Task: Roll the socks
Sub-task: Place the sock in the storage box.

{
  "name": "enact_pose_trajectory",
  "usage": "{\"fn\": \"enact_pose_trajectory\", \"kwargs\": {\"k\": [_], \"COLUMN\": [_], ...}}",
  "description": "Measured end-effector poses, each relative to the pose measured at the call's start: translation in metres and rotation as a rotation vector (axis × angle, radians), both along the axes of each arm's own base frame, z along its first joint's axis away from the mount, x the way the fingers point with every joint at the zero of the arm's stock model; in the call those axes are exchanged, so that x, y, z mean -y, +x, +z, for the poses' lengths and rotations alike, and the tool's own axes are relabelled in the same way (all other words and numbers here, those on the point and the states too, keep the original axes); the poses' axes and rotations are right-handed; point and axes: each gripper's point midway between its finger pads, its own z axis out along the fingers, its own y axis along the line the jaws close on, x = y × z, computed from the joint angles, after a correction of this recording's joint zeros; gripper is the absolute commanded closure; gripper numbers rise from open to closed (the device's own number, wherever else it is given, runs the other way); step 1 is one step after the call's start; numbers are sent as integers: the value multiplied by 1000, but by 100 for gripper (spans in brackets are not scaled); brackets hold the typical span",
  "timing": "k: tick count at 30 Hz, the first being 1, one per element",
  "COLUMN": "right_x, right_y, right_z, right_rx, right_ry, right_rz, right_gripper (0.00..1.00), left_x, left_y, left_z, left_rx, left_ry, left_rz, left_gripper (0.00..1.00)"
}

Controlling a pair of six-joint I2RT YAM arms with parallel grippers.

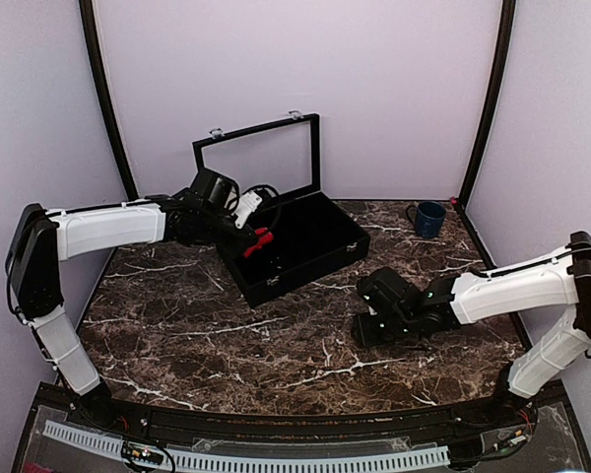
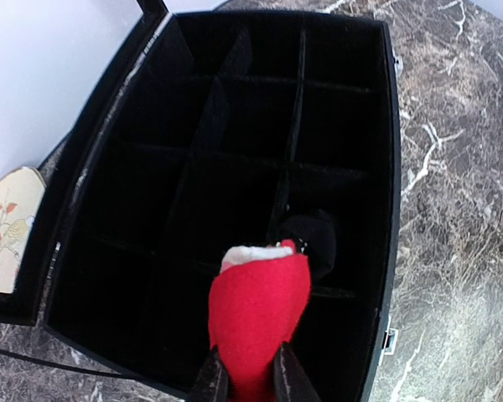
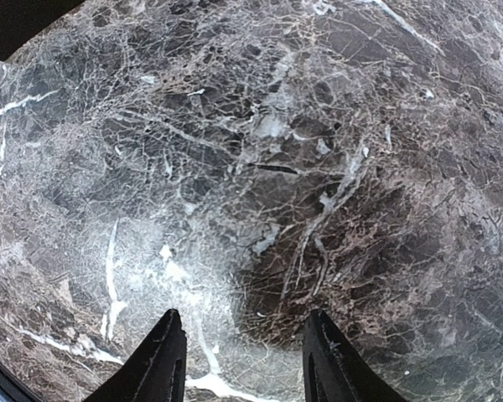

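Left end effector (image 2: 250,378) pinched narrow, arm extended forward, right end effector (image 3: 243,362) parted, arm low

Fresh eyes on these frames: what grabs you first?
The bright red sock bundle, pinched in the left end effector, hangs over the open black case with its divided compartments, at the back of the table. The right end effector is open and empty, low over the dark marble table at the near right. A blue mug stands in the far right corner.

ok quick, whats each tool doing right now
left tool: closed on the red socks, held over the open black case
right tool: open, holding nothing, just above the table
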Motion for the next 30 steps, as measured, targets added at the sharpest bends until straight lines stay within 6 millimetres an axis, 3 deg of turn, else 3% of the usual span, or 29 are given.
{"fn": "enact_pose_trajectory", "kwargs": {"k": [13, 30], "right_x": [3, 3], "right_y": [2, 2], "right_z": [-7, -9], "right_rx": [-23, -40], "right_ry": [-21, -19], "right_rz": [5, 16], "right_gripper": [55, 54], "left_x": [-1, -1], "left_y": [-10, 2], "left_z": [-59, -78], "left_rx": [-147, -250], "left_ry": [77, 87], "left_rz": [-14, 139], "left_gripper": [100, 100]}}
